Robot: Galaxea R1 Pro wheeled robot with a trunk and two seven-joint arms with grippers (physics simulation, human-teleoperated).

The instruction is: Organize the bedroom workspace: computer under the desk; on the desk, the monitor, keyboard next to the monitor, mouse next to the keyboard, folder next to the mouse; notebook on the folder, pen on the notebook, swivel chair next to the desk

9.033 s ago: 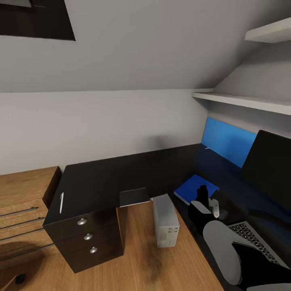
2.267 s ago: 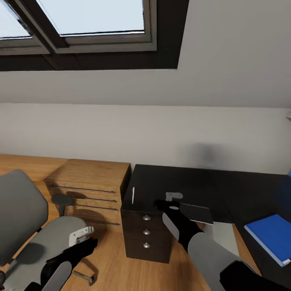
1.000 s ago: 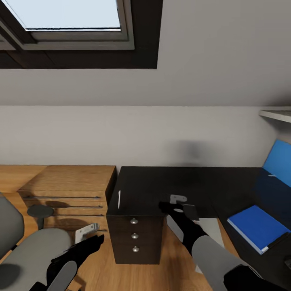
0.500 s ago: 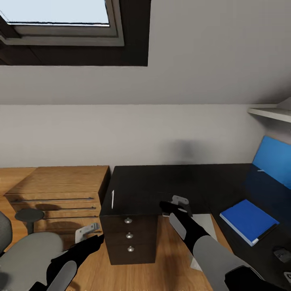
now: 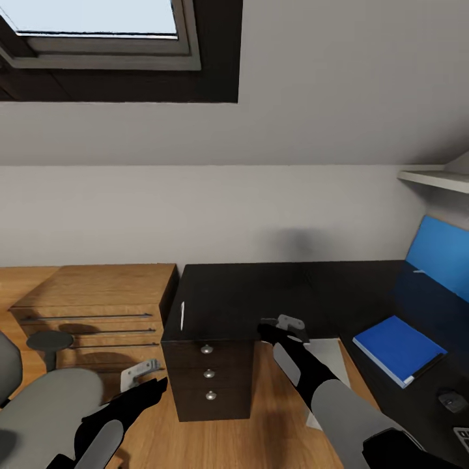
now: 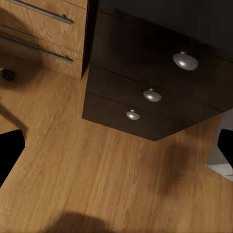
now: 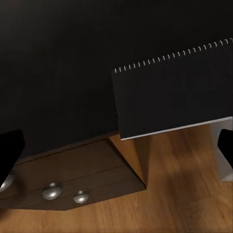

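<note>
My right gripper hovers open over the front edge of the black desk. Just below it lies the notebook, flat on the desk top with one edge overhanging the floor. The white pen rests near the desk's left end, above the drawer unit. On the right wing lie the blue folder and the mouse. The computer stands under the desk, partly hidden by my right arm. My left gripper is open and low, between the swivel chair and the drawer unit.
A light wood drawer chest stands against the desk's left end. A blue wall panel and a white shelf are at the far right. Wood floor lies open in front of the drawers.
The camera has swung from the desk's right wing to its left end, then settled. The chair came into view at the lower left as the view panned. My right gripper stays over the desk's front edge.
</note>
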